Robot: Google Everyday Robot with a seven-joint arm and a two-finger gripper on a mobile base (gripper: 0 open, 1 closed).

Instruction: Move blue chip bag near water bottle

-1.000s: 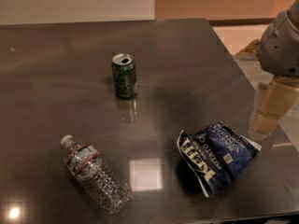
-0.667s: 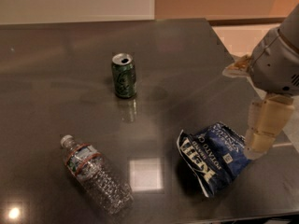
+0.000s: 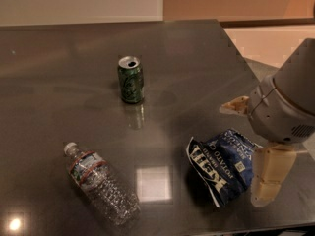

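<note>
Camera view from above and in front of a dark, glossy desk. The robot's arm comes in from the right edge of the picture, over the desk's right front corner. Its bulky grey rounded housing sits high. From under it a pale beige end effector hangs almost straight down, tilted slightly to the left at the bottom. Its lower end is still some way above the desk surface, just beside the right edge of the blue chip bag. Whether it touches the bag I cannot tell, but the end effector is spread wide open. A second small beige piece sticks out to the left from the grey housing, above the bag.

The blue chip bag lies crumpled on the desk near the front right, its white lettering facing up and turned sideways.

The water bottle lies on its side at the front left, well apart from the bag. Its white cap points to the upper left and the red-striped label band sits near the cap end. Between bottle and bag a bright square of reflected light shows on the desk.

A green soda can stands upright farther back, near the middle of the desk, with its top opened.
</note>
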